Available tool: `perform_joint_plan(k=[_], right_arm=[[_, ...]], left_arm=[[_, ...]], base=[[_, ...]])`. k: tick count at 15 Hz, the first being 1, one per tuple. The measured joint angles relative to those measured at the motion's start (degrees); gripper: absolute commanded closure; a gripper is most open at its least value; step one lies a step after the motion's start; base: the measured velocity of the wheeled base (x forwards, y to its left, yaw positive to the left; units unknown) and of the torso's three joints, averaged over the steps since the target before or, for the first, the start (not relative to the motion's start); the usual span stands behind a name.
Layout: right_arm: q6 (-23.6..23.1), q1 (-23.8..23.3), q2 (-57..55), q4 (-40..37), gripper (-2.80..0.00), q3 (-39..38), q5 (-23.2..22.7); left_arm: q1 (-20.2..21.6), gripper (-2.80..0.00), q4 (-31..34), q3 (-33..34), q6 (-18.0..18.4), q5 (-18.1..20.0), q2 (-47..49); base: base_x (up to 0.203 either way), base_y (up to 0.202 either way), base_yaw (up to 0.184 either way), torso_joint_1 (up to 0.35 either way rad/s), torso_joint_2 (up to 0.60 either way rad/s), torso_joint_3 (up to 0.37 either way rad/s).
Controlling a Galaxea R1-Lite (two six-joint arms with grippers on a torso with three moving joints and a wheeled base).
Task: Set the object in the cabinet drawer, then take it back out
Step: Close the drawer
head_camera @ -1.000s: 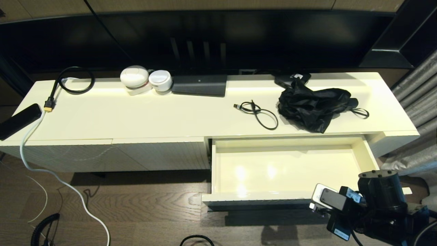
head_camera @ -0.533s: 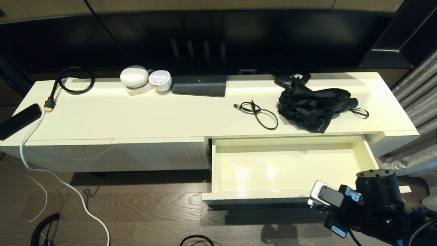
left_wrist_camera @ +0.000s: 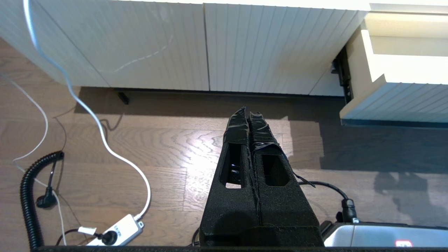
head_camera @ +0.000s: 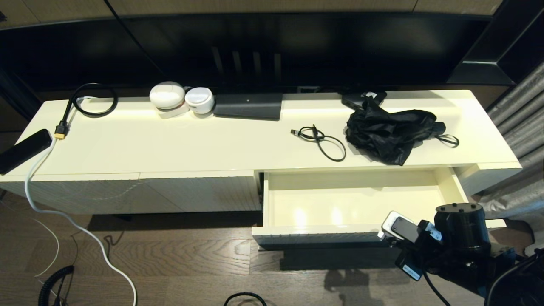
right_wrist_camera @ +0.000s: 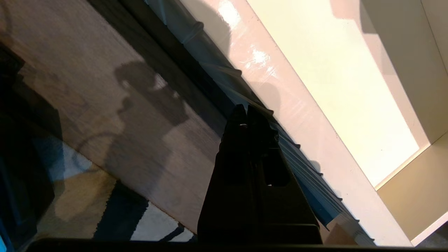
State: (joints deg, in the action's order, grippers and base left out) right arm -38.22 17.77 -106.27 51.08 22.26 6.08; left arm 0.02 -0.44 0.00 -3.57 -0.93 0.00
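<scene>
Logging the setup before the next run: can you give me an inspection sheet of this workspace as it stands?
Surface: cream cabinet top, glossy, carrying scattered items.
Job's things: cabinet drawer pulled open, nothing seen inside.
Clutter: crumpled black bag, two white round devices, flat black box, black bar at the left end.
Grippers: right gripper shut, empty, at the drawer's ribbed front; left gripper shut, empty, above the floor.
Cables: small black cable on top; looped black cable; white cable trailing to the floor; white power strip.
Surroundings: dark wood floor, grey curtain to the right.
</scene>
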Motion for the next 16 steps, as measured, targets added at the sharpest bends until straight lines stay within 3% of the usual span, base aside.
perform_joint_plan(k=[4,7,16], right_arm=[[1.8,0.0,-0.9,0.5,0.00,1.4,1.8],[6.0,0.0,-2.2,1.4,0.00,3.3,3.2],[6.7,0.0,-3.4,1.2,0.00,7.9,5.2]], left_arm=[[0.0,0.00,0.0,0.0,0.0,0.0,0.0],[0.0,0.00,0.0,0.0,0.0,0.0,0.0],[0.0,0.00,0.0,0.0,0.0,0.0,0.0]], base=[[0.000,0.000,0.000,0.000,0.00,0.000],[0.000,0.000,0.000,0.000,0.00,0.000],[0.000,0.000,0.000,0.000,0.00,0.000]])
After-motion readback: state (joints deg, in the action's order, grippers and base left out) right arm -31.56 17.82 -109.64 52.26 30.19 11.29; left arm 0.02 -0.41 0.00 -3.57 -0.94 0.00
